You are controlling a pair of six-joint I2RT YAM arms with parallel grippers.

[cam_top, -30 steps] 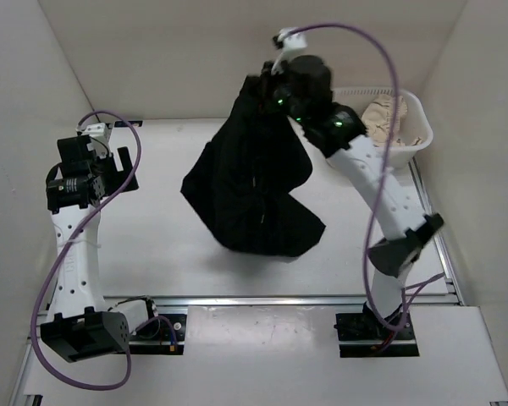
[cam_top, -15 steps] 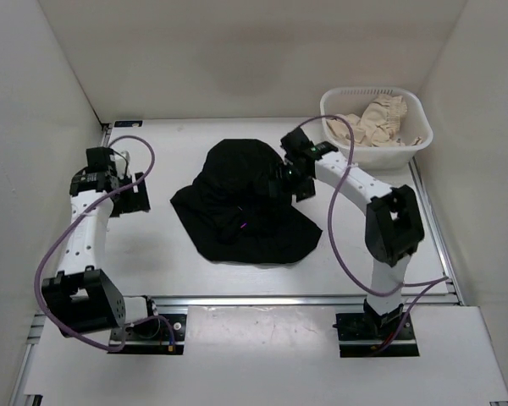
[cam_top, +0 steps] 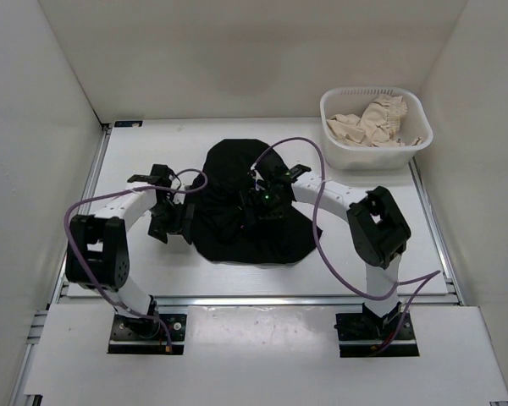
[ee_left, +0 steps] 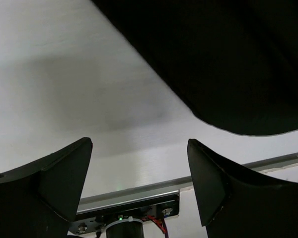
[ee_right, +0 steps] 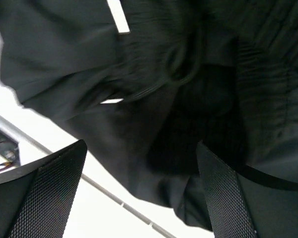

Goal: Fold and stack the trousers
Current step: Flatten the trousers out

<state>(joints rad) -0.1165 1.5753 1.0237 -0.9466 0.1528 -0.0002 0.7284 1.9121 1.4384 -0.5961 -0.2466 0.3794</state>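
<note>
The black trousers [cam_top: 245,182] lie in a crumpled heap at the middle of the table. My left gripper [cam_top: 172,225] is low at the heap's left edge, open. In the left wrist view its fingers [ee_left: 64,173] frame bare table, and the trousers [ee_left: 228,59] fill the upper right. My right gripper [cam_top: 252,211] hovers over the middle of the heap, open and holding nothing. In the right wrist view the trousers [ee_right: 164,74] fill the frame behind the right gripper [ee_right: 139,188], with a white label showing near the top.
A white basket [cam_top: 332,108] stands at the back right, holding beige frilled garments [cam_top: 374,118]. White walls close in the table on three sides. A metal rail [cam_top: 254,299] runs along the near edge, with the arm bases in front of it.
The right gripper let go of the lifted trousers, which dropped into a heap, and it came down over them. The left arm swung right to the heap's left edge.
</note>
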